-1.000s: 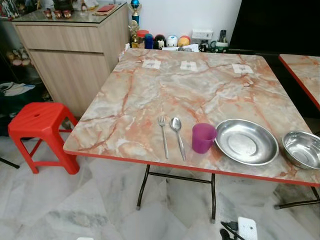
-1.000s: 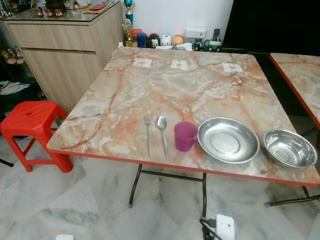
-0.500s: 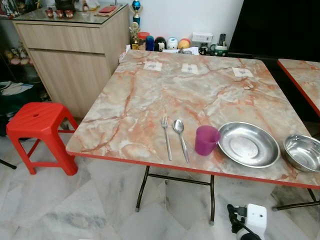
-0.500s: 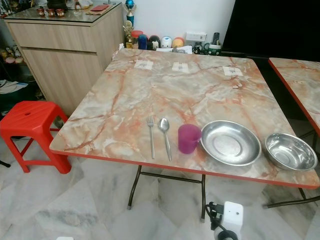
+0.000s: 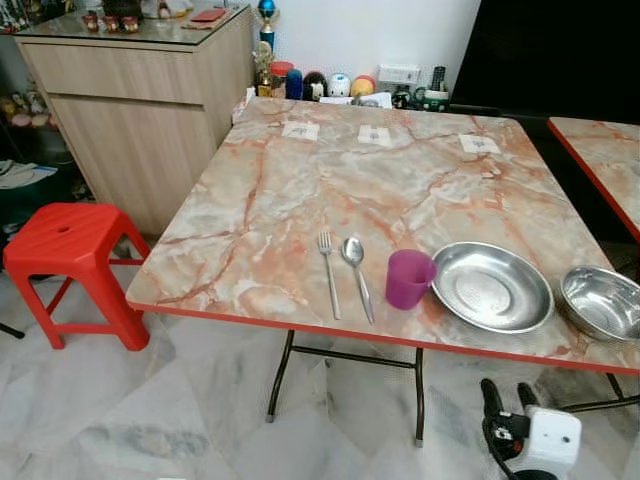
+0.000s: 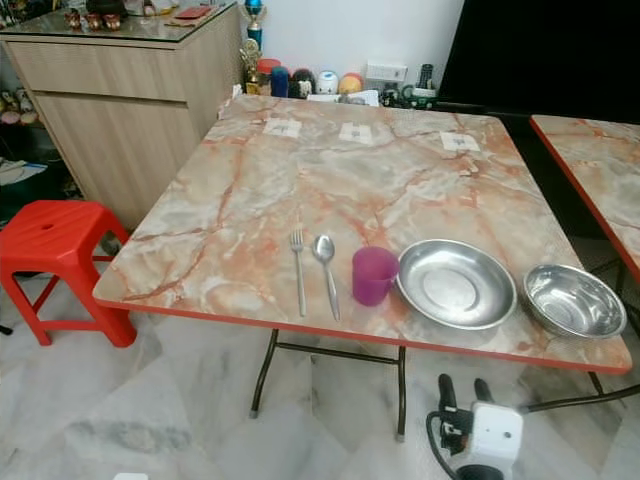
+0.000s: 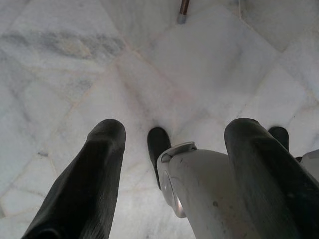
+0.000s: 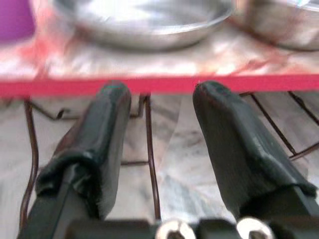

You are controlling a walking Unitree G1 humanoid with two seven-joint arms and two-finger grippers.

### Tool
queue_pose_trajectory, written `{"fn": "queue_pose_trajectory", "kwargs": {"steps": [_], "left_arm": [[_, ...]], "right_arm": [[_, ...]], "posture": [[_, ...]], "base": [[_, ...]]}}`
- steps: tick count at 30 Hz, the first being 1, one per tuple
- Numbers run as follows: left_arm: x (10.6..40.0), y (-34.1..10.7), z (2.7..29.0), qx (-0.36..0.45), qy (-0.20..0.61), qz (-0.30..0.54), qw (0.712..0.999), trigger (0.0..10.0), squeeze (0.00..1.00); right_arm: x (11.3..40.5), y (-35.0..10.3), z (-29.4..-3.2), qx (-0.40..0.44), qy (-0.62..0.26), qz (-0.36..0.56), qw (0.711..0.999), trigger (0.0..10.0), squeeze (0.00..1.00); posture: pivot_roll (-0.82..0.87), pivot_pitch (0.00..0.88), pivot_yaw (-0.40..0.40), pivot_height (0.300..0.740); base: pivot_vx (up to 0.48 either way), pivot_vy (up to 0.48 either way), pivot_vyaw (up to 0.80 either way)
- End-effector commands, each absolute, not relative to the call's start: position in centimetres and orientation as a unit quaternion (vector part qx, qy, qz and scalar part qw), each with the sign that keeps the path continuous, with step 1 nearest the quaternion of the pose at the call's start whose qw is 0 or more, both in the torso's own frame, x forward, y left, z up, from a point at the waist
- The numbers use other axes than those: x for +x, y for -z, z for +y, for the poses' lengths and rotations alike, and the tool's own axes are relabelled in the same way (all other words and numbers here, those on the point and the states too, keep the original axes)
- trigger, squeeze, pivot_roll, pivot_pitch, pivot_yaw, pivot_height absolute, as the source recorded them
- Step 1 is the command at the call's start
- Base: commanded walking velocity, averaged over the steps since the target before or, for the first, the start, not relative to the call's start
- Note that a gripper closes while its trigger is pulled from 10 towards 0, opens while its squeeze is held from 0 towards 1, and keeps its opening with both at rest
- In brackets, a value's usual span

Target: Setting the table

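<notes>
Right eye view: the right gripper (image 6: 461, 386) is raised low at the near right, below the desk edge, its white wrist housing toward the camera and its two black fingers (image 6: 445, 385) pointing up toward the desk (image 6: 240, 200). Right wrist view: these fingers stand apart with nothing between them, aimed at the red desk edge, with the desk's dark metal legs behind. Left wrist view: the left gripper (image 7: 174, 144) hangs over the marble floor (image 7: 60, 64), fingers spread and holding nothing; a silver part of the robot lies between them and the floor. Along the near edge of the marble-patterned desk lie, left to right, a fork (image 5: 327, 270), a spoon (image 5: 355, 272) just beside it, a purple cup (image 5: 408, 278) standing upright, a steel plate (image 5: 492, 287) just beside the cup, and a steel bowl (image 5: 603, 302) near the right corner. A red stool (image 5: 65, 255) stands on the floor to the left. Beyond it stands a wooden cabinet (image 5: 140, 110).
</notes>
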State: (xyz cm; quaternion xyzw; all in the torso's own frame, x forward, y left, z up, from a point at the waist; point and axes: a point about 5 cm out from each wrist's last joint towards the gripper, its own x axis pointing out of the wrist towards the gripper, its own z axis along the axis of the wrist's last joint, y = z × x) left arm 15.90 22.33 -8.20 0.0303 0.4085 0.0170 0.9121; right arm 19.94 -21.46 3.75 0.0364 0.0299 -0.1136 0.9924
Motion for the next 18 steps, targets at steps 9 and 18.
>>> {"fn": "queue_pose_trajectory", "kwargs": {"steps": [9, 18], "left_arm": [[15.5, 8.4, 22.3, 0.031, -0.016, 0.421, 0.906, 10.0, 0.0], [15.5, 8.5, 22.4, 0.03, -0.019, 0.421, 0.906, 10.0, 0.0]], "right_arm": [[24.1, -7.2, -22.6, 0.136, 0.16, -0.011, 0.978, 10.0, 0.47], [28.0, -8.4, -22.0, 0.212, 0.181, -0.014, 0.96, 10.0, 0.0]], "posture": [[-0.01, 0.081, -0.061, 0.74], [0.01, 0.084, -0.057, 0.74]], "base": [[0.0, 0.0, 0.0], [0.0, 0.0, 0.0]]}}
